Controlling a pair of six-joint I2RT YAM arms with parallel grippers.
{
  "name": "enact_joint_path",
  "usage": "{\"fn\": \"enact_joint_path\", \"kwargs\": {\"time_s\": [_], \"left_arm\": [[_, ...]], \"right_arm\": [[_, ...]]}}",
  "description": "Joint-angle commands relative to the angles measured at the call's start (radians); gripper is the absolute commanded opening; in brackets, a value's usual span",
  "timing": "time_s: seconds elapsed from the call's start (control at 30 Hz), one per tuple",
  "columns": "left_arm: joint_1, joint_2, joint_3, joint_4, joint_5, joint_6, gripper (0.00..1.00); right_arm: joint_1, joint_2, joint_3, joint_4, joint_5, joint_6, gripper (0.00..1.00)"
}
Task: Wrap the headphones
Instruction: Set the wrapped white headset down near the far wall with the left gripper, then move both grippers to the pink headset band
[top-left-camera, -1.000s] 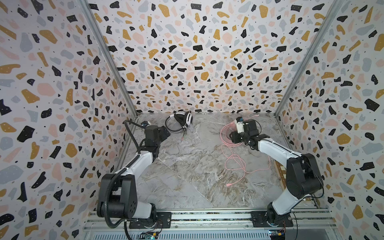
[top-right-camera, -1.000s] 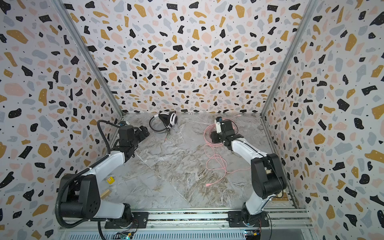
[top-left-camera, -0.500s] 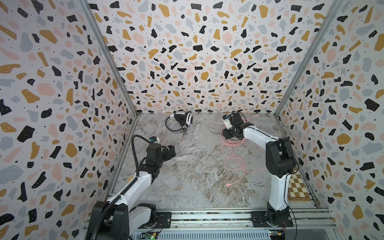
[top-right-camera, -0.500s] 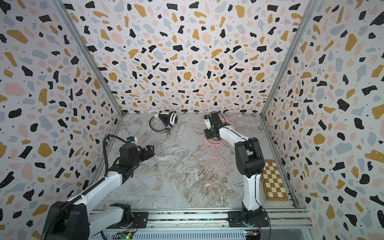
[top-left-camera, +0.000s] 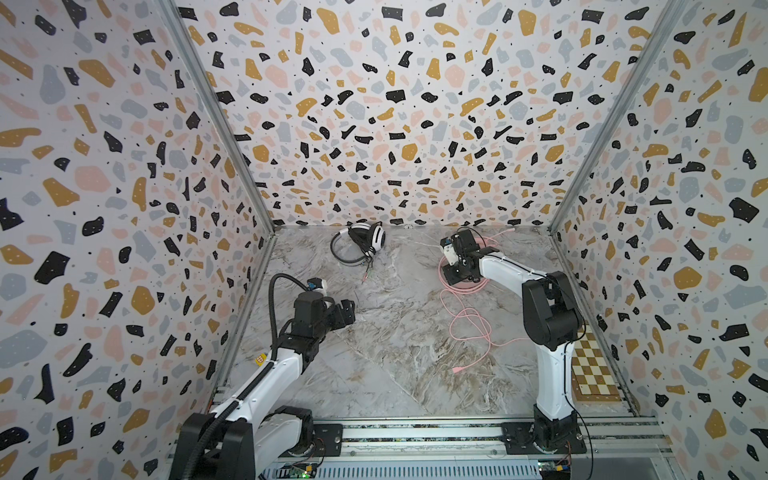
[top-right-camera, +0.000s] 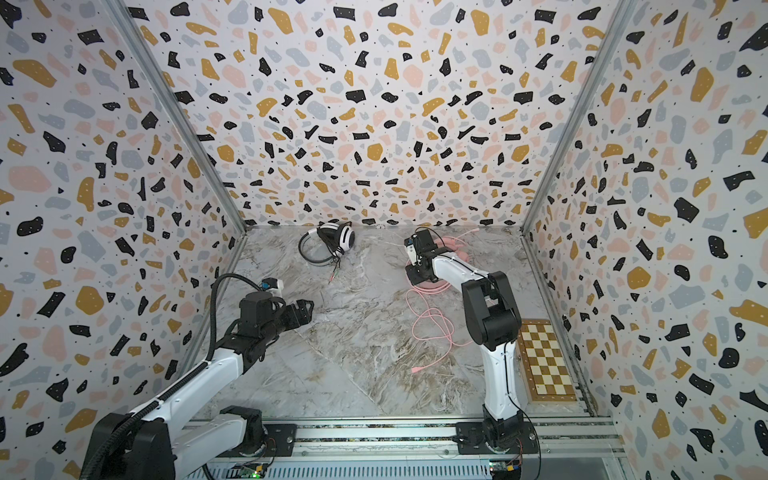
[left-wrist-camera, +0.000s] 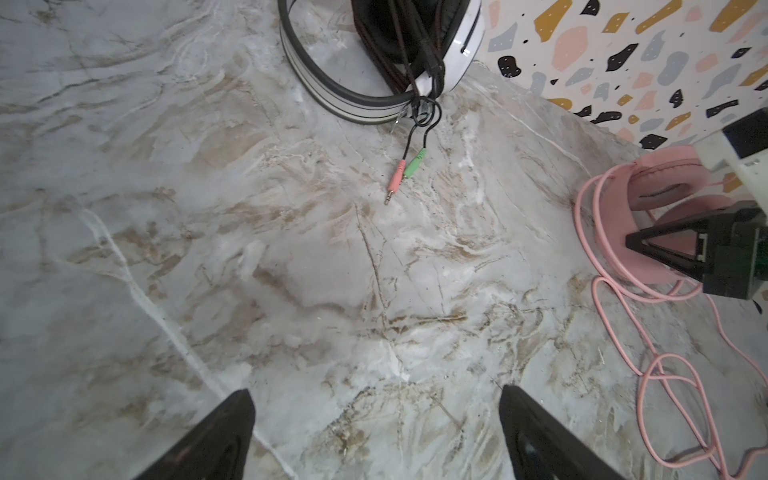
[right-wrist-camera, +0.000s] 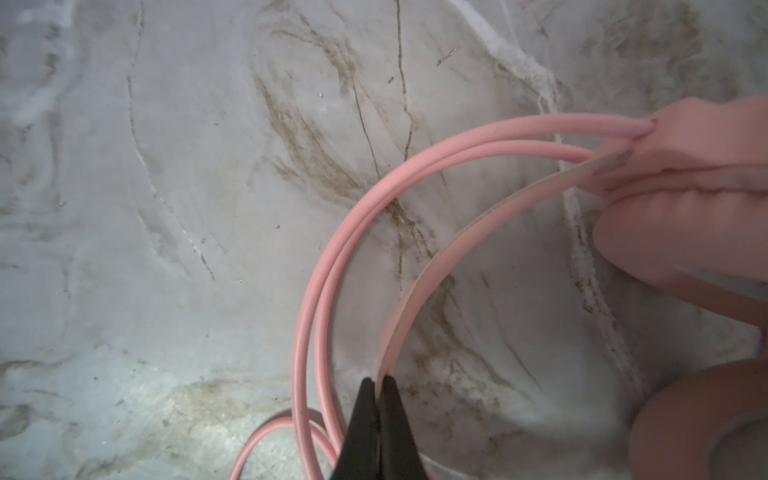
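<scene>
Top view: yellow sticker (top-left-camera: 260, 359), print unreadable

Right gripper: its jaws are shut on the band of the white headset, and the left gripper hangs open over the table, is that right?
Not quite. The right gripper has its jaws shut on the band of the pink headset, not the white headset, as the right wrist view shows. The left gripper does hang open over the table.

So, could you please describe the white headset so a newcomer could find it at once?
Look along the patterned back wall: left of its middle, on the tabletop, lies the white headset. Unlike the pink headset to its right, it has black pads and a black cable.
</scene>
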Motion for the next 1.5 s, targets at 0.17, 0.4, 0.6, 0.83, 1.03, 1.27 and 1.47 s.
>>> {"fn": "enact_joint_path", "kwargs": {"time_s": [0.17, 0.4, 0.6, 0.83, 1.03, 1.27, 1.47], "left_arm": [[-0.064, 0.091, 0.083, 0.093, 0.187, -0.109, 0.93], [-0.163, 0.243, 0.210, 0.157, 0.231, -0.318, 1.00], [-0.207, 0.248, 0.223, 0.176, 0.186, -0.412, 1.00], [-0.207, 0.221, 0.136, 0.142, 0.154, -0.409, 1.00], [-0.207, 0.223, 0.055, 0.141, 0.085, -0.434, 1.00], [-0.233, 0.251, 0.092, 0.094, 0.028, -0.511, 0.97], [-0.343, 0.255, 0.111, -0.018, -0.116, -0.614, 0.97]], "right_arm": [[-0.025, -0.243, -0.069, 0.080, -0.179, 0.083, 0.01], [-0.014, -0.461, -0.344, 0.266, -0.346, 0.182, 0.01], [0.127, -0.508, -0.485, 0.420, -0.356, 0.362, 0.01], [0.280, -0.384, -0.468, 0.486, -0.353, 0.400, 0.03], [0.296, -0.344, -0.442, 0.453, -0.372, 0.362, 0.29], [0.284, -0.460, -0.405, 0.346, -0.273, 0.304, 0.69], [0.205, -0.588, -0.468, 0.364, -0.234, 0.297, 0.69]]}}
